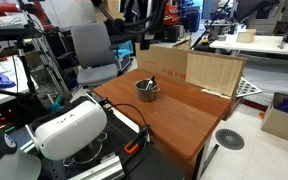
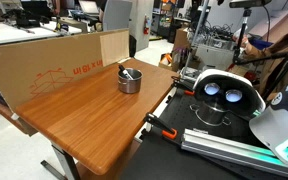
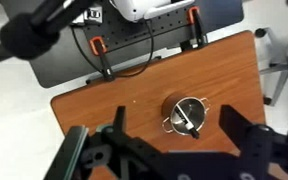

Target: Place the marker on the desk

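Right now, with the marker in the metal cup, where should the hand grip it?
Probably take the marker by its upper end, which leans against the rim of the cup, coming straight down from above; the cup's wall blocks any sideways approach. Close the open hand across the slim shaft.

Matte black Robotiq gripper (image 3: pixel 174 120), two thick angular fingers (image 3: pixel 246 145), blurred along six o'clock in the wrist view, smooth white rounded arm shell (image 2: pixel 286 122) at four o'clock in an exterior view
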